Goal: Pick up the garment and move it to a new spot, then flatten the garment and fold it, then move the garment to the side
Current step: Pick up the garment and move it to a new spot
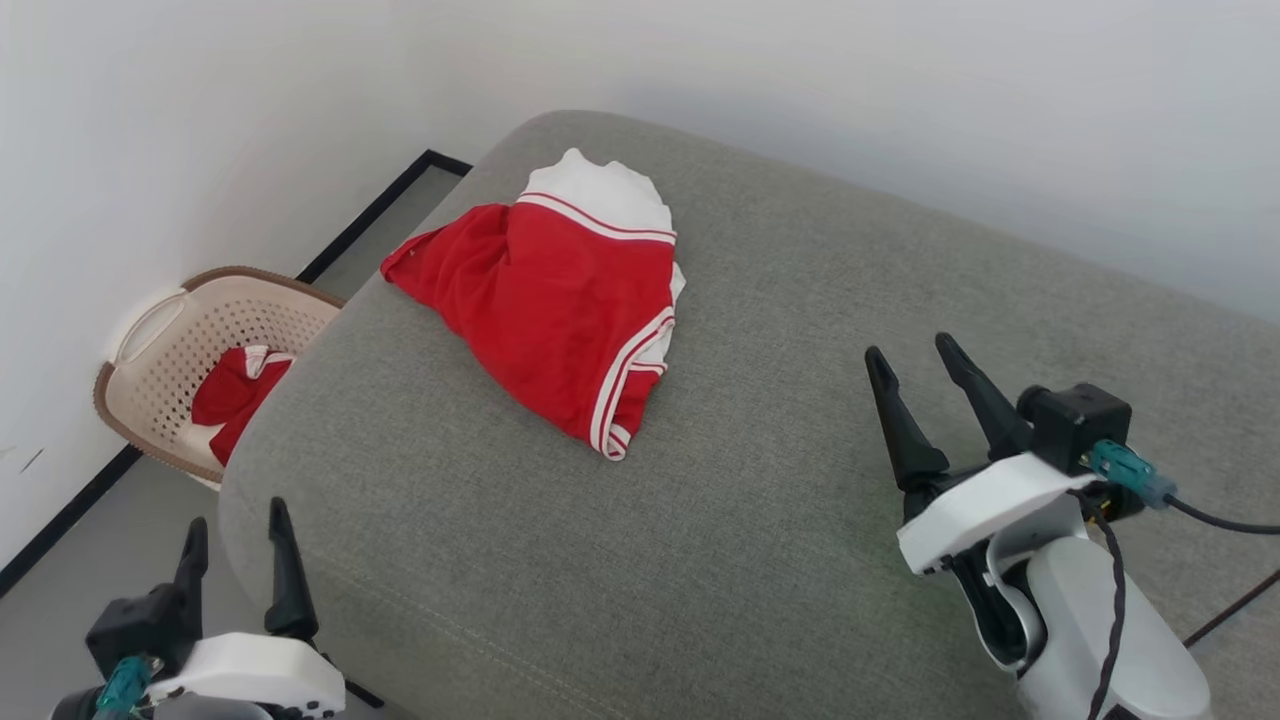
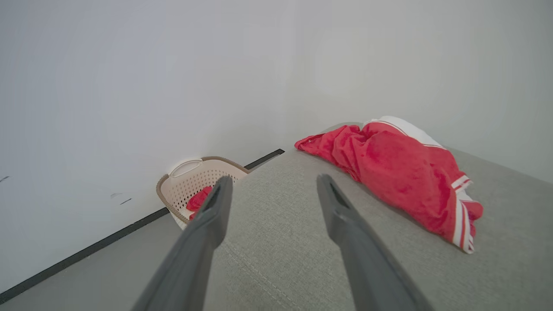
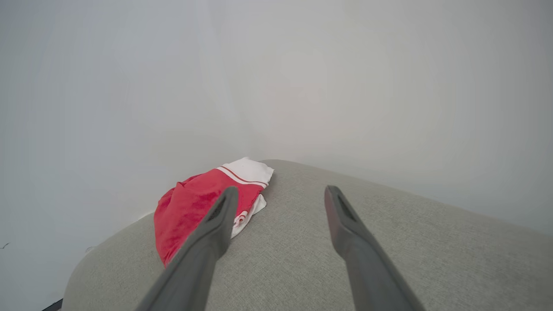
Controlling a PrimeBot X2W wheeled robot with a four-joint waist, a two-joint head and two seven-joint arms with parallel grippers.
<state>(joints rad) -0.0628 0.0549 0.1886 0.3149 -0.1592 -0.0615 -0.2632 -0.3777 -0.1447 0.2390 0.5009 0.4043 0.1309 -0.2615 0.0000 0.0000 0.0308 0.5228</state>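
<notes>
No text, label, brand name, number or sign can be read in any of the views. On the garment [image 1: 560, 300] only plain white and red striped trim is seen, with no lettering.
</notes>
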